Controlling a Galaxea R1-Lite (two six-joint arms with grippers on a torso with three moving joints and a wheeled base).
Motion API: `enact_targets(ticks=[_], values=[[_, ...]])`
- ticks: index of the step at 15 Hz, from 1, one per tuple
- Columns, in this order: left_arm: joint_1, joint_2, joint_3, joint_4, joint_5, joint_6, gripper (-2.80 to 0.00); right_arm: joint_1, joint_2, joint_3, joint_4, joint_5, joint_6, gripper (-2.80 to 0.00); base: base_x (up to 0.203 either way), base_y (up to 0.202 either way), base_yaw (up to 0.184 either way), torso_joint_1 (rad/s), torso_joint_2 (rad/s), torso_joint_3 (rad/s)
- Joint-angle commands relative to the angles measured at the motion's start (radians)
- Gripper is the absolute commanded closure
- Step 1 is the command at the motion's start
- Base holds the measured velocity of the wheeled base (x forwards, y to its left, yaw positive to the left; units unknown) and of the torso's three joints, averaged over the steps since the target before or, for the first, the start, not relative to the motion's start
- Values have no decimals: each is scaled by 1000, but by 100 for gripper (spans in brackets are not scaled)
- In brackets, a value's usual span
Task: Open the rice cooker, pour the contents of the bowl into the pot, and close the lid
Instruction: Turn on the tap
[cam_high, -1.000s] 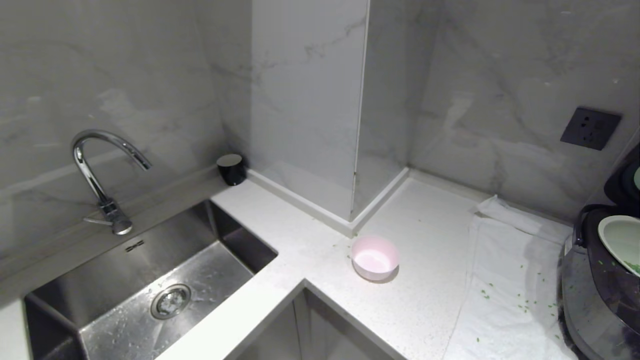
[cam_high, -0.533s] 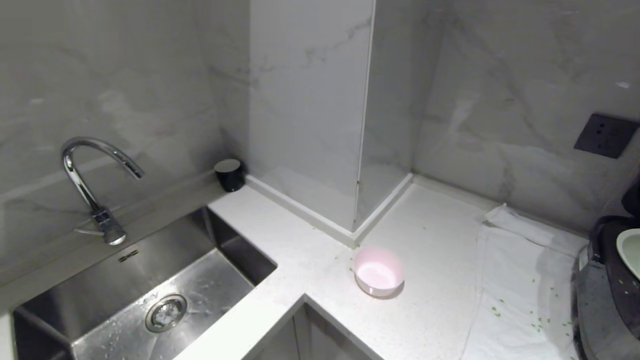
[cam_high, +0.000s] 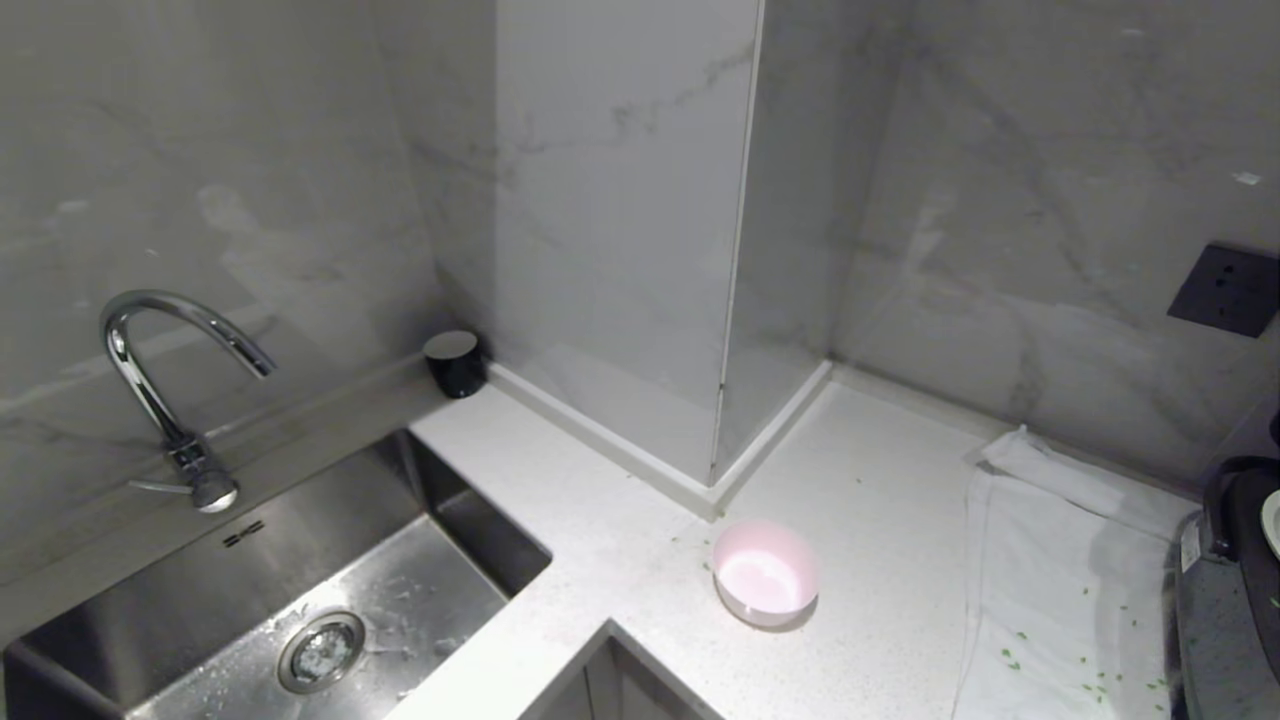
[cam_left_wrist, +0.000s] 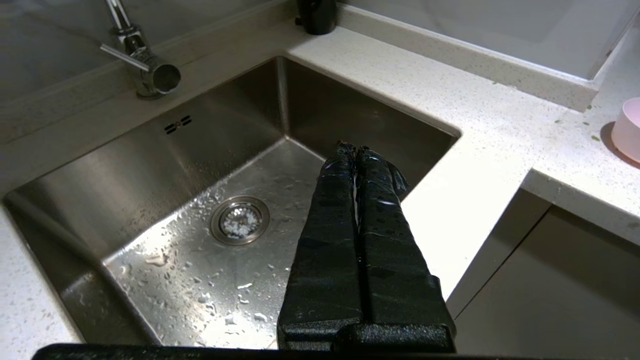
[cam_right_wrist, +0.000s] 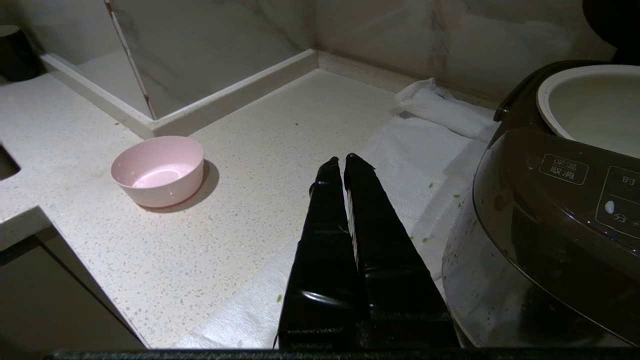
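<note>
The pale pink bowl (cam_high: 765, 575) (cam_right_wrist: 159, 170) stands upright on the white counter, and I see no green inside it. Small green bits (cam_high: 1010, 655) lie scattered on the white cloth. The dark rice cooker (cam_high: 1235, 570) (cam_right_wrist: 550, 225) is cut off at the far right. Its pale pot (cam_right_wrist: 590, 105) lies uncovered, and the lid (cam_right_wrist: 612, 20) shows only as a dark raised edge. My right gripper (cam_right_wrist: 342, 159) hangs shut and empty over the cloth, between bowl and cooker. My left gripper (cam_left_wrist: 352, 147) is shut and empty over the sink's corner.
A wet steel sink (cam_high: 250, 560) with a chrome faucet (cam_high: 150, 380) fills the left. A black cup (cam_high: 455, 362) stands at the back wall beside a marble pillar (cam_high: 620, 250). The white cloth (cam_high: 1060, 580) lies beside the cooker. A dark socket (cam_high: 1225, 288) is on the right wall.
The whole head view has shifted, so the scene slid right and down and the cooker is now mostly out of frame. The bowl keeps its place on the counter.
</note>
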Motion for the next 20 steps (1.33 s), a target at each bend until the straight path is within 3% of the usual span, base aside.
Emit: enact_targets(ticks=[1,20], values=[[0,0,0,0,-1,0,0,0,0,2,0,0,-1,0,0,0,0,0,0,0],[0,0,0,0,0,0,0,0,0,2,0,0,-1,0,0,0,0,0,0,0]])
